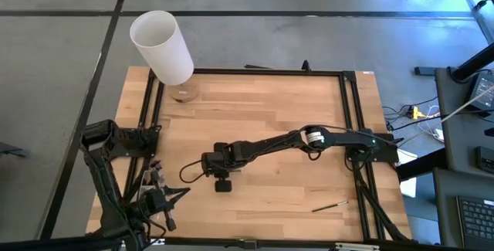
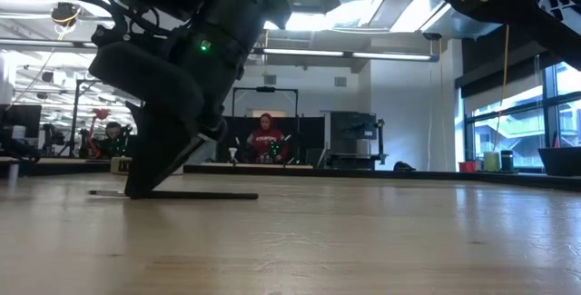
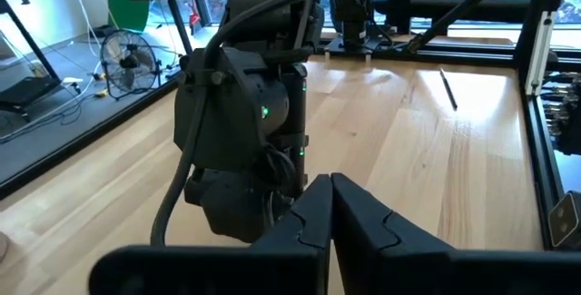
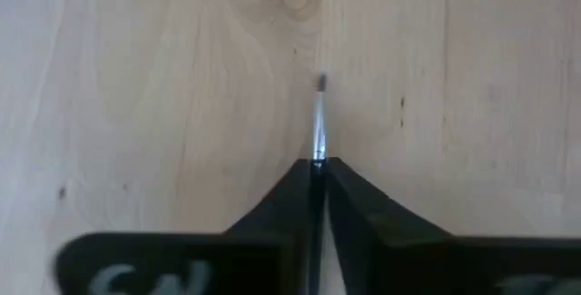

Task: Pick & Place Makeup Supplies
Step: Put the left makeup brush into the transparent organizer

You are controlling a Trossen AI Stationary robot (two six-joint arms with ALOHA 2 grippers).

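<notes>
here the right gripper (image 4: 318, 163) is closed on a thin makeup brush (image 4: 319, 118) lying flat mid-table, so it could be tipped or dropped if lifted off-centre, while the left gripper (image 3: 331, 206) is kept shut and empty at the near-left edge.

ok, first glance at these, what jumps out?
The right end effector, mid-table, pinches a thin makeup brush down against the wooden table. A tall white cylinder leans at the far left corner, and another makeup brush lies alone near the front right edge.
</notes>
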